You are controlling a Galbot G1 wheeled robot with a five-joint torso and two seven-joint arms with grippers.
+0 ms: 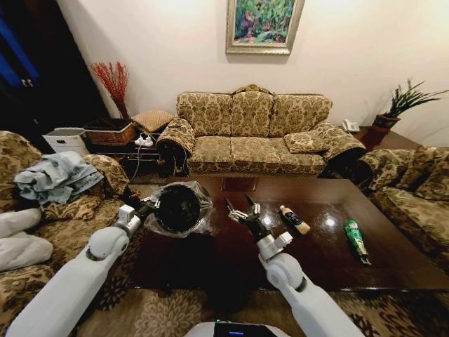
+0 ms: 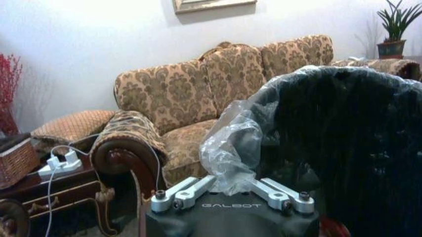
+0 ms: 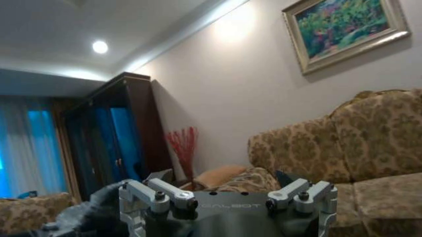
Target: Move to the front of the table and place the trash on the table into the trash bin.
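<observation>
The left tool (image 1: 149, 205) grips the bin (image 1: 179, 208) by its bag, tilted over the worktop (image 1: 210, 260), so the open, empty right tool (image 1: 242, 210) should reach carefully for the tan bottle (image 1: 295, 219).

Patterned sofa (image 1: 252, 133) stands against rear wall beneath framed painting (image 1: 263, 24). Woven basket (image 1: 110, 131) sits on side table (beside red twigs (image 1: 112, 81)). Potted plant (image 1: 400, 105) occupies right corner.
</observation>
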